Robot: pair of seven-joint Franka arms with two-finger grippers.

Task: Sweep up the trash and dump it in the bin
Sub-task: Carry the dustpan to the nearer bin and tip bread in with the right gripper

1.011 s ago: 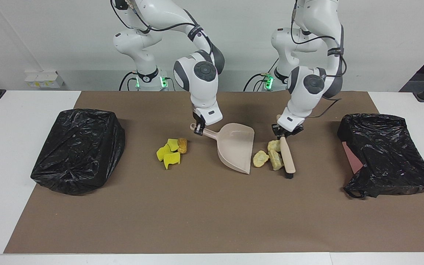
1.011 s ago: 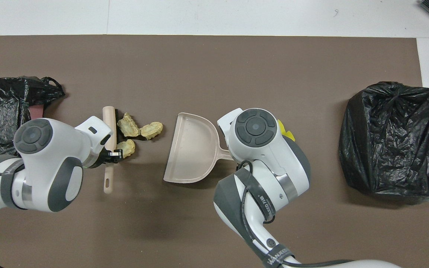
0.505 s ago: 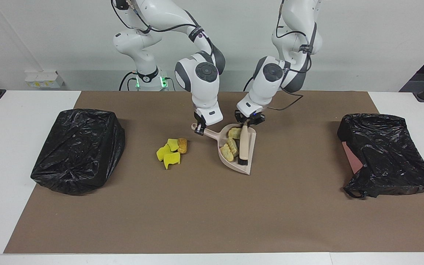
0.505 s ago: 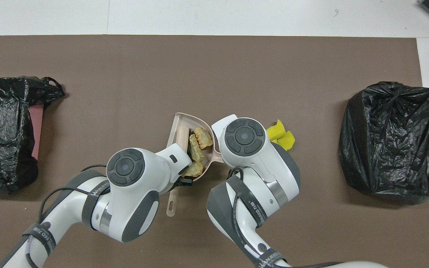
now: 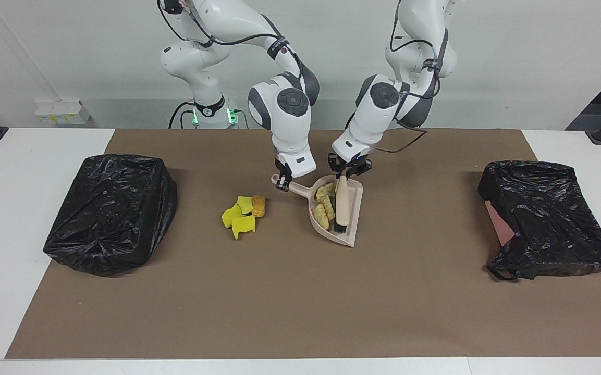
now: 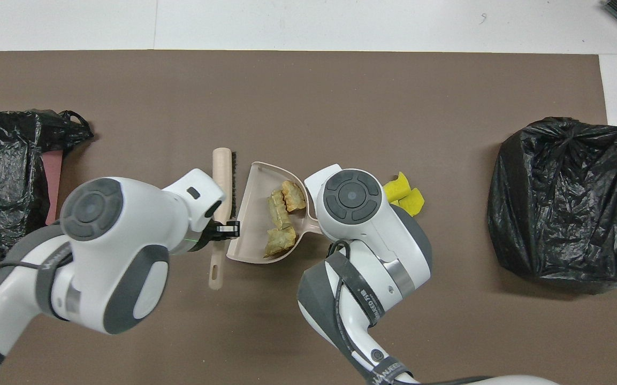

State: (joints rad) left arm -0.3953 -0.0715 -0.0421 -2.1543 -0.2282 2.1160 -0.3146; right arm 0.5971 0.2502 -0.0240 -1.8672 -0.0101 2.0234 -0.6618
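- Since the earlier frames, the left gripper (image 5: 348,170) has swept the brush (image 5: 341,202) from the mat toward the left arm's end across into the dustpan (image 5: 355,205), and the three pale chunks (image 5: 324,204) that lay on the mat now sit inside the pan.
- Left gripper is clamped on the brush handle, over the pan's edge nearest the left arm's end; from overhead the brush (image 6: 222,182) appears lifted over the pan's open lip.
- Right gripper (image 5: 281,182) has not moved: fingers closed on the pan's handle, the pan (image 6: 249,240) resting near the middle of the mat (image 5: 300,312).
- Pale chunks (image 6: 282,214) are bunched against the pan's back wall, beside the handle.
- Yellow-green pieces (image 5: 238,217) and an orange-brown lump (image 5: 259,205) lie together on the mat, just beside the pan on the side toward the right arm's end, unswept.
- One black bag (image 5: 110,211) stands near the mat's edge at the right arm's end; another bag (image 5: 548,216) lies at the left arm's end.
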